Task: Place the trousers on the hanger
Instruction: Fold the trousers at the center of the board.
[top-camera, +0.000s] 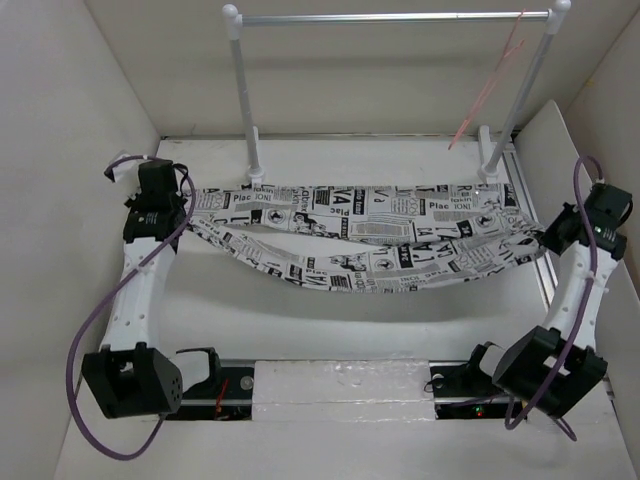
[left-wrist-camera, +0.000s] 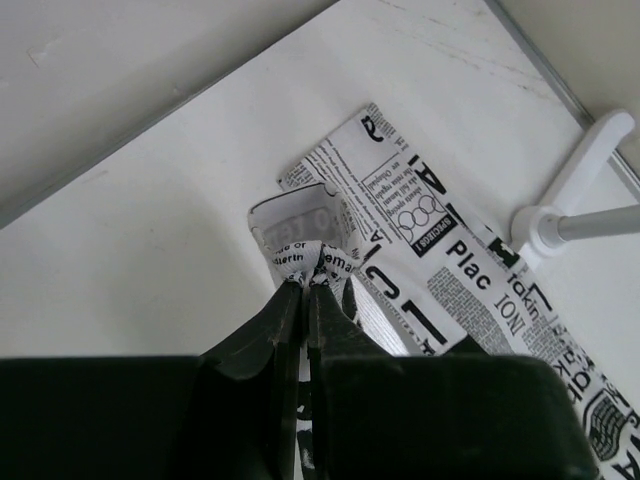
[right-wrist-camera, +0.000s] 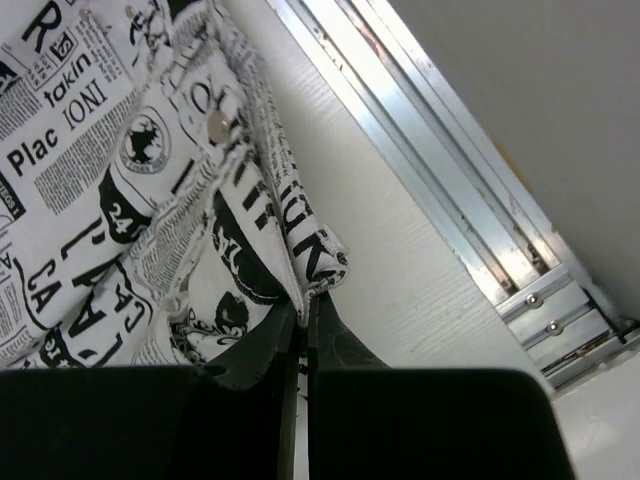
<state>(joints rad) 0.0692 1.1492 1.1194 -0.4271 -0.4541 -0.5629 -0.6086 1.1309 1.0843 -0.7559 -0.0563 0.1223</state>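
White surface (top-camera: 330, 320). Stretched across its middle from left to right: trousers (top-camera: 370, 235), lower band bowing toward the near edge. Standing on two feet at the far edge: rack (top-camera: 243, 90). Along the right edge: metal rail (right-wrist-camera: 440, 200).

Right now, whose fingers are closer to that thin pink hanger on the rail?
Right. The right fingers pinch one end of the trousers near the hanger at the rail's right end; the left fingers hold the other end, across the table.
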